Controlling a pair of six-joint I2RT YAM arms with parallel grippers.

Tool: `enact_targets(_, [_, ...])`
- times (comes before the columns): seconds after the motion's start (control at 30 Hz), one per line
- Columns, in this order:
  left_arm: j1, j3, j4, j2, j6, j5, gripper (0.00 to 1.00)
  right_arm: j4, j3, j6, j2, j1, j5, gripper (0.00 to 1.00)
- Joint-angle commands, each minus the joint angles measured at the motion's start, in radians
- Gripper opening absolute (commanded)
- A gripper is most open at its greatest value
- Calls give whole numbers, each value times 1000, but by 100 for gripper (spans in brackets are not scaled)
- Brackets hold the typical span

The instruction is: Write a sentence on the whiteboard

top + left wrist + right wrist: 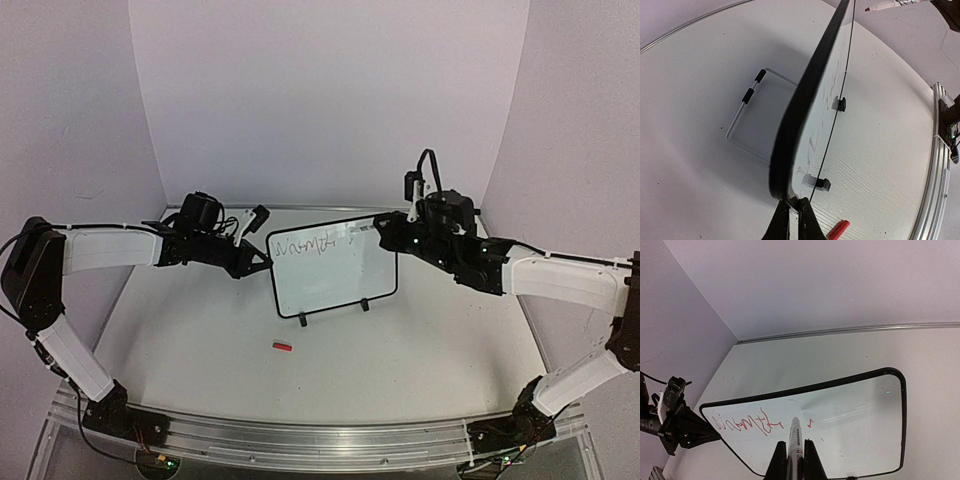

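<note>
Standing on the table (200,340) beyond a loose red cap (282,347), the whiteboard (340,285) runs long-axis left to right. Left gripper (264,262) is clamped tight on its left edge; right gripper (385,225), closed round a marker (794,436), is the writing arm at the upper right. Marker tip sits just right of the sentence (303,246) on the top line, so free space lies rightward and below; surface contact unconfirmed.

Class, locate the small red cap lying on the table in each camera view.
Top external: red cap on the table, just in front of the whiteboard, left of centre.
Left wrist: bottom edge, right of centre.
Right wrist: not in view.
Shared landmark: the whiteboard's black frame.
</note>
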Motion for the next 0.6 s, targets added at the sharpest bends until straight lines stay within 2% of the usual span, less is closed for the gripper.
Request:
enact_targets(0.0, [0, 21, -52, 22, 47, -74, 0, 17, 25, 5, -22, -6, 23, 0])
enact_targets(0.57, [-1, 25, -52, 32, 48, -72, 0, 17, 44, -7, 27, -6, 58, 0])
